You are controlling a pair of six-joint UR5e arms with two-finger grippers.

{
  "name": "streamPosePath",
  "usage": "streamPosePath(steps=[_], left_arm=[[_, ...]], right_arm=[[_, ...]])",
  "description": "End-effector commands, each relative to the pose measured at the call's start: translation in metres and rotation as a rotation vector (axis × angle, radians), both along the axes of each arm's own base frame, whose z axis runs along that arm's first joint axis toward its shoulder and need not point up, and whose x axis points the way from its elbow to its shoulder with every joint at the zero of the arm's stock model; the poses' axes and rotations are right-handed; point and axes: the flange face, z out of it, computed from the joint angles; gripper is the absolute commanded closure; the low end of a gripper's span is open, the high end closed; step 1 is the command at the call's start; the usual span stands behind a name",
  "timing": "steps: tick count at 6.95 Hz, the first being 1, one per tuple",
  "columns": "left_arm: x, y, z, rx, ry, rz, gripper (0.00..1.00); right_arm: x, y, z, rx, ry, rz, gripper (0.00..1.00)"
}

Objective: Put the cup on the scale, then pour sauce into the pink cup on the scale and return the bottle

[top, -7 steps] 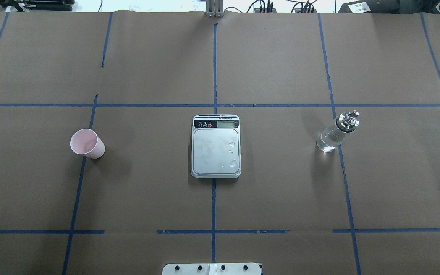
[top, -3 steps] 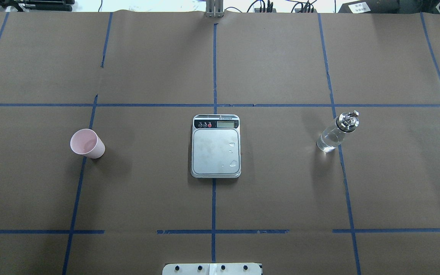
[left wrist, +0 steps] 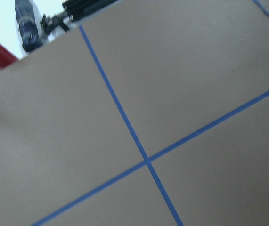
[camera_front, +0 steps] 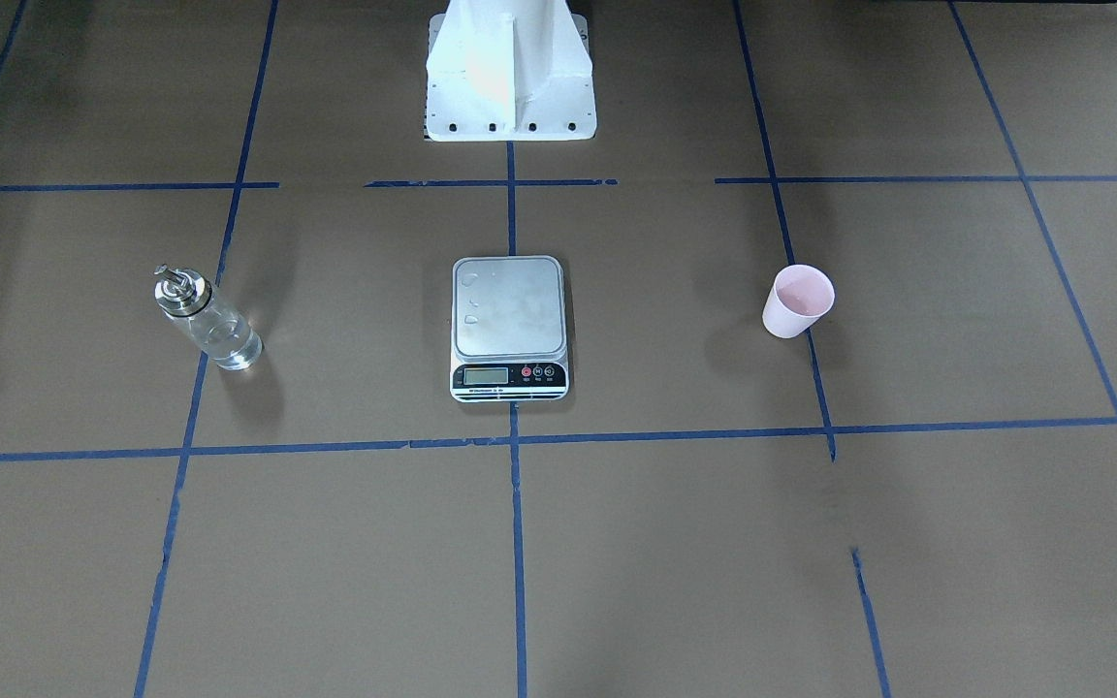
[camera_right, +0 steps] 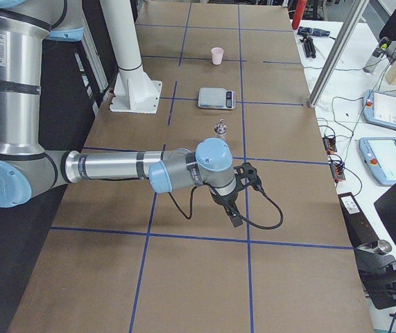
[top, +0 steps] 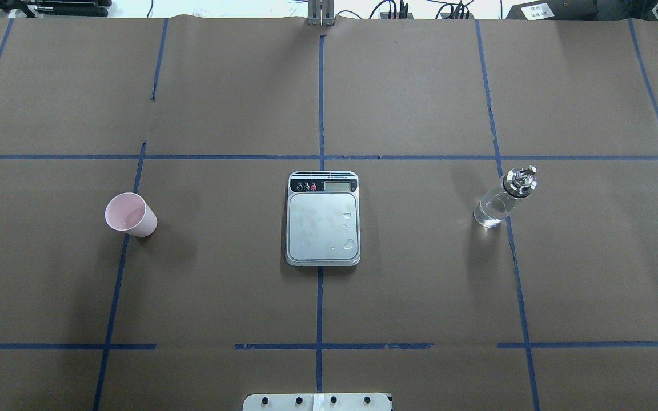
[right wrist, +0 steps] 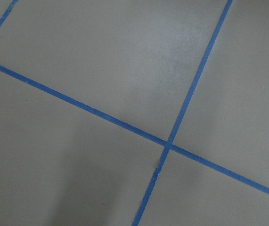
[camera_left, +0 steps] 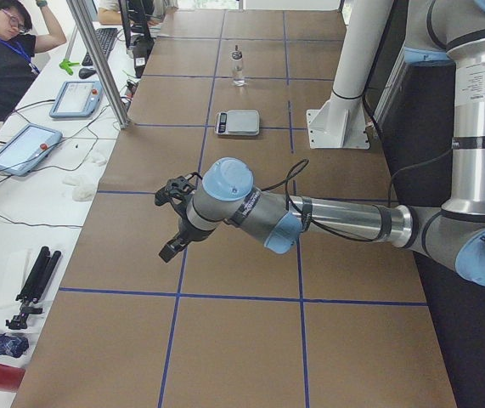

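Observation:
The pale pink cup (top: 130,214) stands upright on the brown table, left of the scale, and also shows in the front view (camera_front: 797,301). The scale (top: 323,219) sits at the table's centre with a few clear droplets on its steel platform. The clear bottle (top: 500,200) with its metal spout stands upright to the right, holding clear liquid. Neither gripper shows in the overhead or front views. My left gripper (camera_left: 171,223) hovers over the table's left end, far from the cup. My right gripper (camera_right: 242,198) hovers over the right end, short of the bottle (camera_right: 220,127). I cannot tell whether either is open.
Blue tape lines (top: 320,103) divide the brown paper table. The white robot base (camera_front: 510,73) stands behind the scale. An operator (camera_left: 4,59), tablets and tools are on a white bench beside the table. The right wrist view shows only paper and tape; the left also shows part of the bench.

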Motion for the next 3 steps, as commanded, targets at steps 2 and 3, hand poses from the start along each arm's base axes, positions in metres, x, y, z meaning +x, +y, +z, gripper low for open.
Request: streamPosePath(steps=[2,3], left_arm=[[0.013,-0.007,-0.015,0.102,0.080,-0.015,0.00],[0.042,-0.006,-0.019,0.031,0.181,0.011,0.00]], right_arm=[[-0.010,-0.010,-0.011,-0.061,-0.120,0.021,0.00],[-0.012,-0.009,-0.007,-0.066,-0.121,0.017,0.00]])
